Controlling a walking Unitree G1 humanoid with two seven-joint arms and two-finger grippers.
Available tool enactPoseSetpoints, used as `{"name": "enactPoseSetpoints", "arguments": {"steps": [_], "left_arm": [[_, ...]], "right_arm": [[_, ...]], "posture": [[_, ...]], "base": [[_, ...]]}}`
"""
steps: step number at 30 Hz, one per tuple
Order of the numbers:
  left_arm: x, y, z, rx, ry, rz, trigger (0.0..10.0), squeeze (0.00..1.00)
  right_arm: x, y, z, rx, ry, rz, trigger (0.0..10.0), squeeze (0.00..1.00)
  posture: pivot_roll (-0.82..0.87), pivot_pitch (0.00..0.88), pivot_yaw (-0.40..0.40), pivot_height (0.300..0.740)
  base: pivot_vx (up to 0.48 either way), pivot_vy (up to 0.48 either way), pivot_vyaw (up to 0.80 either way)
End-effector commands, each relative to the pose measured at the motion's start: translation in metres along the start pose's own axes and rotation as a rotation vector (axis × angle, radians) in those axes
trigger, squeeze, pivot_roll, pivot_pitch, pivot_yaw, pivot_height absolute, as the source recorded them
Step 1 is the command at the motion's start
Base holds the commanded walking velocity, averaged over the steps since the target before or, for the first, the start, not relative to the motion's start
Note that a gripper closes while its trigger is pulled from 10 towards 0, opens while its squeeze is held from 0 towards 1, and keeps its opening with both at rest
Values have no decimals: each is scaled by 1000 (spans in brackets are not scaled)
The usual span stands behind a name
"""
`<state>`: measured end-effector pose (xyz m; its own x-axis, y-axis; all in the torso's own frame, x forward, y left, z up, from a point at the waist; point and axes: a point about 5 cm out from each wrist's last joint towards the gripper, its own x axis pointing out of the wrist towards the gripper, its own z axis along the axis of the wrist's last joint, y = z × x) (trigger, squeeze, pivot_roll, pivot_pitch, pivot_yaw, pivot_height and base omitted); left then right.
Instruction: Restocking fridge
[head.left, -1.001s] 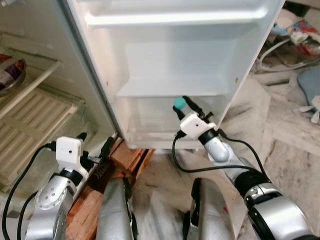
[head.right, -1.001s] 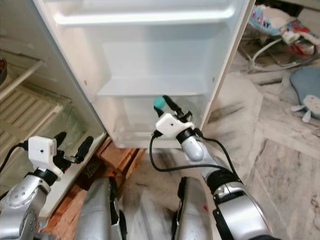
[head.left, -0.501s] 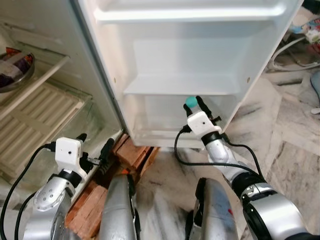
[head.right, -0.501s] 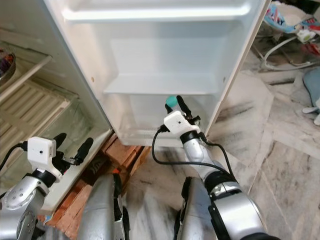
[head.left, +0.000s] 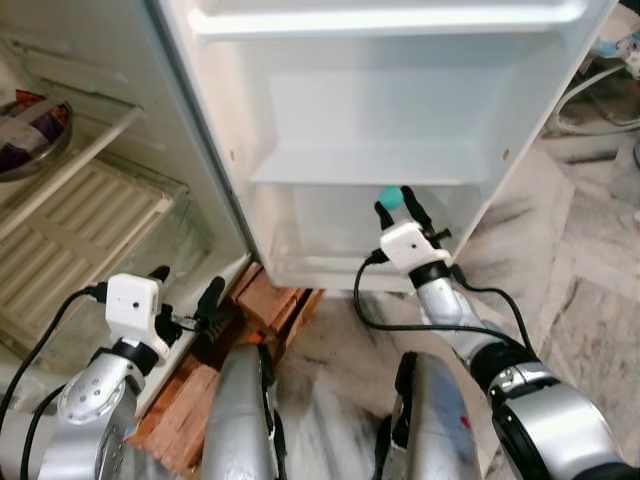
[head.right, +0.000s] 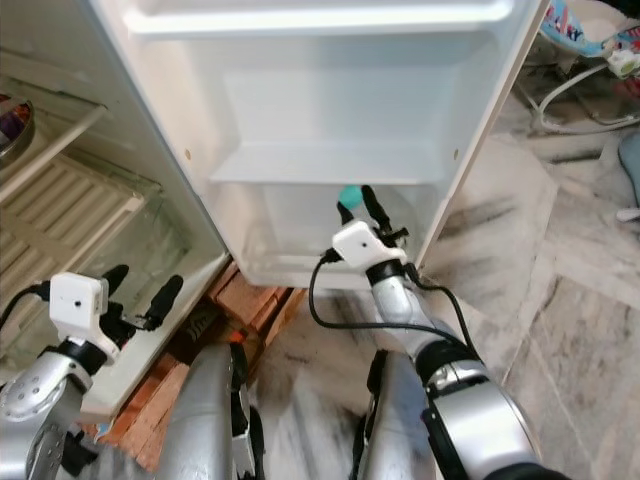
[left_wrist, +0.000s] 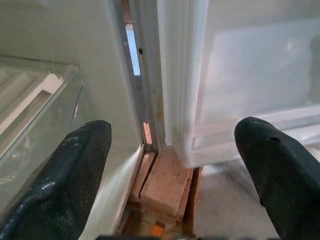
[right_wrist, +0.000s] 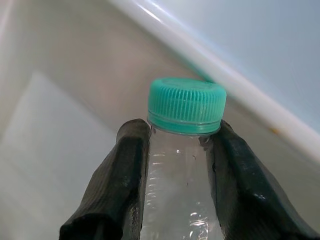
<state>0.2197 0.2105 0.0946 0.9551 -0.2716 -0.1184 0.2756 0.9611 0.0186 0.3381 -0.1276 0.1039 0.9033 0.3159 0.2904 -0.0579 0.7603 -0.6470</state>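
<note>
While the right gripper (right_wrist: 172, 165) clamps the clear water bottle (right_wrist: 177, 180) just under its teal cap (right_wrist: 186, 105), before the fridge door's lower bin (head.left: 330, 262), the slick, probably thin plastic favours this stiffer neck; left gripper (left_wrist: 172, 160) gapes empty.

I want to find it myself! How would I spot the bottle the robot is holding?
Find the open white fridge door and follow it down to its lowest shelf. There the right claw pinches a clear bottle by its neck. Its teal screw cap is the one bright colour against all that white.
</note>
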Motion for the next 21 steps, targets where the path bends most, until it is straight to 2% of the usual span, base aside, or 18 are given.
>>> {"name": "enactPoseSetpoints", "arguments": {"steps": [1,5,9,12,13,17,18,21], "left_arm": [[-7,5,0,20,21,19,10000,0],[-10,6,3,30,23,28,10000,0],[-13,5,3,39,31,20,10000,0],[-13,4,3,39,34,17,10000,0],[-14,4,3,39,35,18,10000,0],[-15,3,4,37,40,19,10000,0],[-15,3,4,37,40,19,10000,0],[-15,4,4,34,41,22,10000,0]], "right_arm": [[12,-6,12,-25,-68,-31,10000,0],[16,-4,13,-104,-82,-12,10000,0],[12,-6,3,-137,-14,6,10000,0],[2,-9,-15,-86,119,-23,10000,0],[-6,-9,-24,-63,181,-30,10000,0],[-23,-10,-41,-10,297,-73,10000,0],[-23,-10,-41,-10,297,-73,10000,0],[-34,-17,-53,51,395,-150,10000,0]], "posture": [[292,228,82,581],[316,245,83,581],[318,257,85,581],[323,262,82,581],[324,265,80,581],[322,274,79,581],[322,274,79,581],[317,274,78,581]], "base": [[0,0,0],[0,0,0],[0,0,0],[0,0,0],[0,0,0],[0,0,0],[0,0,0],[0,0,0]]}}
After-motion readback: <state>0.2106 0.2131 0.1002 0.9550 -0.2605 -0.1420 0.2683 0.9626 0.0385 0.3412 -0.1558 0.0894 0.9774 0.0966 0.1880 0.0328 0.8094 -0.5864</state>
